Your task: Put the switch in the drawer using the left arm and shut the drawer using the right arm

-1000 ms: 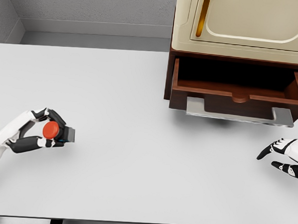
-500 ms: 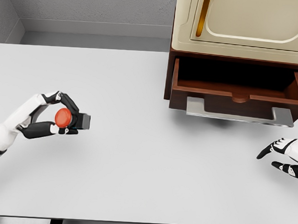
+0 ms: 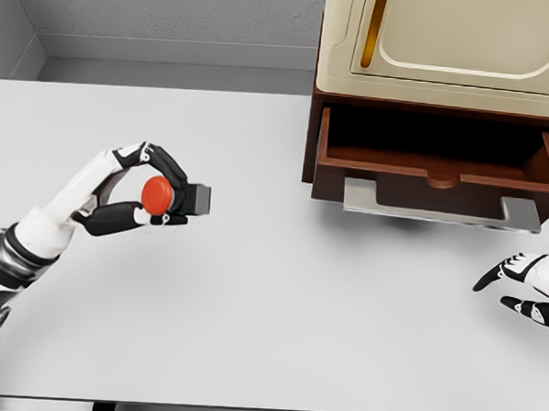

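Note:
The switch (image 3: 157, 193) has a round red button on a dark grey box. My left hand (image 3: 160, 196) is shut on it, holding it above the white table left of centre, well left of the cabinet. The brown drawer (image 3: 440, 165) stands pulled open at the upper right, its dark inside visible, with a grey handle (image 3: 440, 204) along its front. My right hand (image 3: 519, 287) rests at the right edge of the table, below the drawer, with its fingers spread and holding nothing.
A cream cabinet (image 3: 449, 44) sits on top of the drawer at the back right. The white table (image 3: 270, 297) fills the view, with a grey wall behind it.
My left hand has carried the switch up and to the right, towards the drawer. The right hand and the drawer have stayed where they were.

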Motion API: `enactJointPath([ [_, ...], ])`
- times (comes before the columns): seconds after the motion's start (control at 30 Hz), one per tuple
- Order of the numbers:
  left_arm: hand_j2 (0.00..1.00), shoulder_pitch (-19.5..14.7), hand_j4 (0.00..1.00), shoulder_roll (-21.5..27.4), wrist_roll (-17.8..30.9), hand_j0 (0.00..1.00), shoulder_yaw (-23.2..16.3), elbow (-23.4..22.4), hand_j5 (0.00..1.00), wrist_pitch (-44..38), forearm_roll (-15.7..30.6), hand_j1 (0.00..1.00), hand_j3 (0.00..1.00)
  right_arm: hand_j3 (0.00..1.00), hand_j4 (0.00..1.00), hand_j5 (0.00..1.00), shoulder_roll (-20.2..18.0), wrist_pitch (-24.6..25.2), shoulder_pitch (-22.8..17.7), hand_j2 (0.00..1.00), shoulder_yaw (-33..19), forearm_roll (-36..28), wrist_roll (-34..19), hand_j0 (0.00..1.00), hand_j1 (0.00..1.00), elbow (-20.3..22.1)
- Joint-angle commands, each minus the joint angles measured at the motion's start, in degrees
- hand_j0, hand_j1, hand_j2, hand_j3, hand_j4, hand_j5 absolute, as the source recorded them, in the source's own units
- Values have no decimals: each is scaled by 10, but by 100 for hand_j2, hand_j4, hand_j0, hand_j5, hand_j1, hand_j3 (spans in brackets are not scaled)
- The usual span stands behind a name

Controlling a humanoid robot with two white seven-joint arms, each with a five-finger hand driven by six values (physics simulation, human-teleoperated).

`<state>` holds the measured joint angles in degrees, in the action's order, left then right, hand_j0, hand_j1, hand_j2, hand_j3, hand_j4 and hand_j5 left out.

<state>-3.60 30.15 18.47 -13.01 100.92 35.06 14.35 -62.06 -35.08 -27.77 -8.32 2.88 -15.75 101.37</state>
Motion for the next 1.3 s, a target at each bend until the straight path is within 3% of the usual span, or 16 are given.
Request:
enactJointPath([
  [0.0,31,-3,31,-29,0,31,0,1,31,-1,-19,31,31,58,58,58,-1,1,0,58,0,-4,0,58,58,1],
  [0.17,31,-36,31,-46,0,31,-19,10,31,-11,-33,31,31,58,58,58,1,1,0,58,-3,-3,-1,58,58,1],
  [0.47,31,-90,31,-104,0,31,-19,9,31,-37,-88,31,31,59,59,59,8,1,1,59,-6,-3,-1,59,59,1],
  [0.63,31,-112,31,-134,0,31,-19,9,31,-57,-141,31,31,59,59,59,8,1,1,59,-6,-3,-2,59,59,1],
  [0.87,30,-149,30,-192,0,30,-19,9,30,-85,-248,30,30,59,59,59,9,1,1,59,-6,-3,-2,59,59,1],
  [1.27,30,-179,30,-278,0,30,-21,9,30,-122,-394,30,30,59,59,59,8,1,1,59,-6,-3,-2,59,59,0],
])
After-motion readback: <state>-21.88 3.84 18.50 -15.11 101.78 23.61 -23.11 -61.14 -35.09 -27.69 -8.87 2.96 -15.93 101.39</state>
